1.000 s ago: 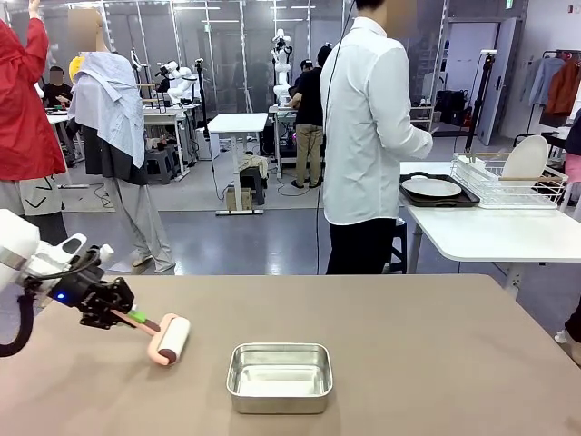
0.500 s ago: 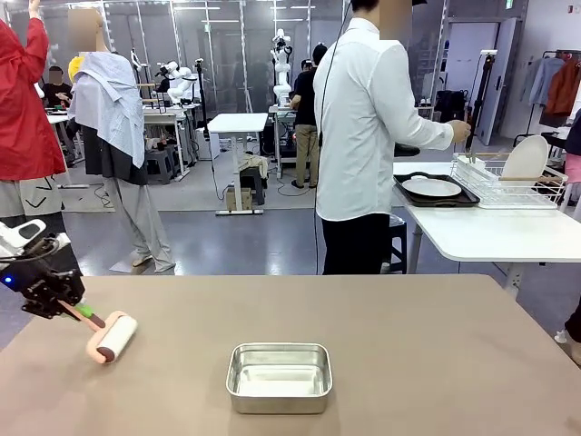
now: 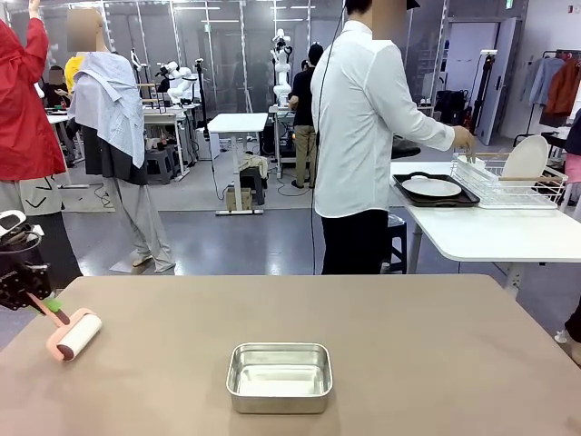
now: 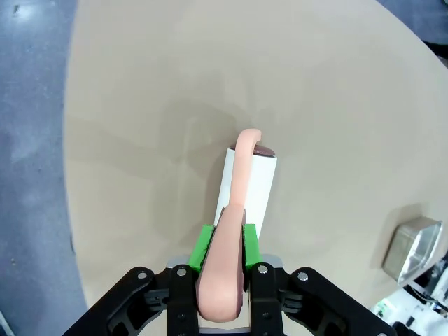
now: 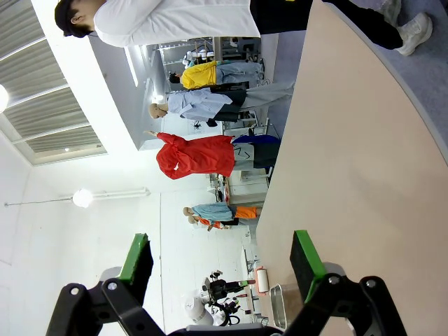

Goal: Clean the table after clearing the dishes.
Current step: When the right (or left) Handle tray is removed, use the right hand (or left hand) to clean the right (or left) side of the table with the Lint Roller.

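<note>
My left gripper (image 3: 45, 304) is at the table's (image 3: 427, 354) left edge, shut on the pink handle of a lint roller (image 3: 76, 334). The roller's white drum rests on the taupe top. In the left wrist view the green pads (image 4: 204, 246) clamp the pink handle and the drum (image 4: 246, 183) lies just ahead. My right gripper (image 5: 221, 264) stands open above the table (image 5: 350, 175), nothing between its pads. The dishes are on the white side table: a white plate (image 3: 430, 187) on a dark tray (image 3: 457, 200), another plate (image 3: 526, 158) upright in a wire rack.
A square steel pan (image 3: 279, 376) sits near the table's front middle, also at the left wrist view's lower right as the pan (image 4: 413, 241). A person in a white shirt (image 3: 363, 118) stands beyond the far edge, hand (image 3: 465, 138) at the rack.
My left gripper has drawn the roller leftward across the table, from left of the pan to the left edge. The person has reached a hand out to the dish rack.
</note>
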`<state>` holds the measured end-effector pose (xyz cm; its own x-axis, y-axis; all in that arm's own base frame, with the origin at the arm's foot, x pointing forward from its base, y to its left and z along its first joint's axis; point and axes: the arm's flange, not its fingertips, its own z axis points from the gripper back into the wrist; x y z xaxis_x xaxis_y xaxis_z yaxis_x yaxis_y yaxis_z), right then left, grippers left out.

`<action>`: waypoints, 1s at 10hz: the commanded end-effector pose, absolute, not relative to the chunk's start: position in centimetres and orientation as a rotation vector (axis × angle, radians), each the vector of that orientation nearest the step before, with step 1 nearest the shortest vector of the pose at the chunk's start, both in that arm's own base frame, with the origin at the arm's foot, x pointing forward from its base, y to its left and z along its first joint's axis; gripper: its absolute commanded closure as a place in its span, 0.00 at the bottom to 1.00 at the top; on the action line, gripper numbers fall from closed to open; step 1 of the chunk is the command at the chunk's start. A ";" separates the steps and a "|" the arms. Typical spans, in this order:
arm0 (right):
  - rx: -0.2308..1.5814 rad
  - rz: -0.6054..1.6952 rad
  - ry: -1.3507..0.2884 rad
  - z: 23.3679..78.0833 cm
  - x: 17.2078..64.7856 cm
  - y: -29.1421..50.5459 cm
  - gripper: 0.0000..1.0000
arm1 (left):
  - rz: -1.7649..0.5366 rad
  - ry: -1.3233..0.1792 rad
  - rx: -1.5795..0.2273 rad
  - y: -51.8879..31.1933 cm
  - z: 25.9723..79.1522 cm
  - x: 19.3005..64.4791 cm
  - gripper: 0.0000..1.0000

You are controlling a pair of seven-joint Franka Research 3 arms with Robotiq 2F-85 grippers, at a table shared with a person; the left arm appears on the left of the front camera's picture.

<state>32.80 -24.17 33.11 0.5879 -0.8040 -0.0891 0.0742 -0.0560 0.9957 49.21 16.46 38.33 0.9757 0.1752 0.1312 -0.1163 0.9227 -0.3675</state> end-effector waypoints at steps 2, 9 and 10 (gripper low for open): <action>1.461 -0.793 -0.657 33.4 32.6 -24.2 0.00 | 0.220 -0.140 -0.178 18.4 35.2 48.9 0.78; 1.461 -0.793 -0.657 33.4 32.6 -24.2 0.00 | 0.118 -0.441 -0.269 18.1 49.5 42.3 0.78; 1.461 -0.793 -0.657 33.4 32.6 -24.2 0.00 | 0.092 -0.352 -0.229 17.9 48.0 44.7 0.78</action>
<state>32.81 -24.17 33.11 0.5880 -0.8039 -0.0890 0.0743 -0.0559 0.9957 42.95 18.05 50.49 0.9128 0.1432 0.3825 -0.0479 0.9676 -0.2479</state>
